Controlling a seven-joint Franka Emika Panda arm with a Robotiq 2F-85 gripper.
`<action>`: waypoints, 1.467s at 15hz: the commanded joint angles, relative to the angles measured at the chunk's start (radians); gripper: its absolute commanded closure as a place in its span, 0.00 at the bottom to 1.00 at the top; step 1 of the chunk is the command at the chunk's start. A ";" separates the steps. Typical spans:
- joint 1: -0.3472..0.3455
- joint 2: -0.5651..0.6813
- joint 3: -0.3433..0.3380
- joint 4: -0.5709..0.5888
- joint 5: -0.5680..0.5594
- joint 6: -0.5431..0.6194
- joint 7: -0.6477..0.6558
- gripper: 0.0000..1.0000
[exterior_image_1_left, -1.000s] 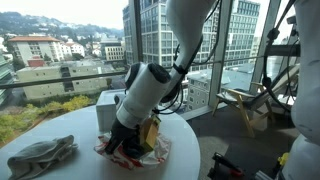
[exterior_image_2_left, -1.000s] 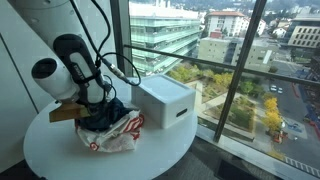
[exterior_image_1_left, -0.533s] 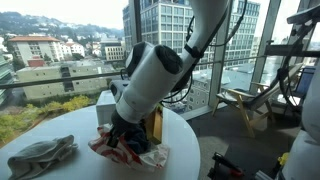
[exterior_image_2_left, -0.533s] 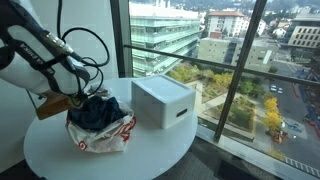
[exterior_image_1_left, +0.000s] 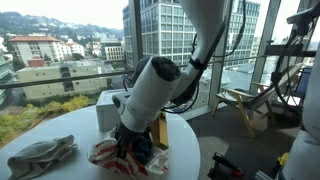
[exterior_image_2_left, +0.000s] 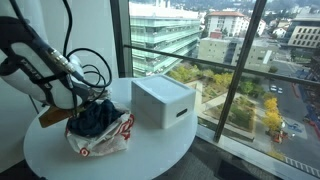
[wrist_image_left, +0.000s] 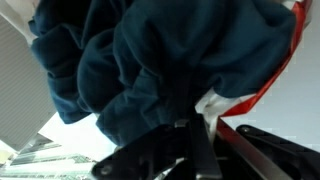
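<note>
A dark blue cloth (exterior_image_2_left: 95, 119) sits bunched in a white and red plastic bag (exterior_image_2_left: 108, 141) on a round white table (exterior_image_2_left: 150, 152). My gripper (exterior_image_2_left: 84, 100) reaches down onto the cloth from above. In the wrist view the cloth (wrist_image_left: 150, 60) fills the picture and the bag's white and red edge gathers into a pinch between my jaws (wrist_image_left: 195, 140), which look shut on it. In an exterior view the arm covers most of the cloth, and the bag (exterior_image_1_left: 103, 158) spreads under my gripper (exterior_image_1_left: 128, 150).
A white box (exterior_image_2_left: 162, 100) stands on the table next to the bag, towards the window; it also shows behind the arm (exterior_image_1_left: 107, 107). A brown wooden block (exterior_image_2_left: 52, 116) lies beside the bag. A grey crumpled cloth (exterior_image_1_left: 40, 157) lies near the table's edge. Glass walls surround the table.
The arm has swung and risen slightly over the bag. The bag and blue cloth have shifted slightly across the table with the gripper.
</note>
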 joint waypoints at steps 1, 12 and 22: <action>0.027 0.081 -0.054 0.014 0.123 0.033 -0.165 1.00; 0.208 -0.026 -0.146 -0.162 0.767 0.026 -0.565 0.06; 0.294 -0.301 -0.010 -0.099 1.605 -0.506 -1.041 0.00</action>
